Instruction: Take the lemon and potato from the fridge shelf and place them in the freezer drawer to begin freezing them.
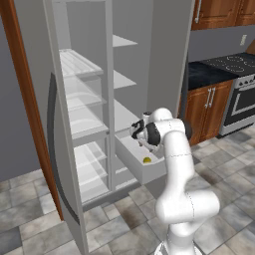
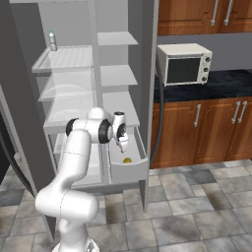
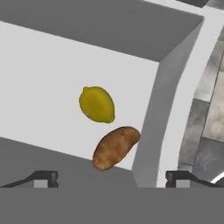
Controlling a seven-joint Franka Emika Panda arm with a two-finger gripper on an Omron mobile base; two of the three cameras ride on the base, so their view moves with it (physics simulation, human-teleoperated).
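- hand view: lemon and potato lie on the floor of the freezer drawer, just beside each other, the potato against a wall.
- pincer: fingertips spread wide, holding nothing, above the drawer.
- left base view: the lemon shows in the pulled-out drawer, below the pincer.
- right base view: a microwave on the counter; ribbed fridge shelf high.
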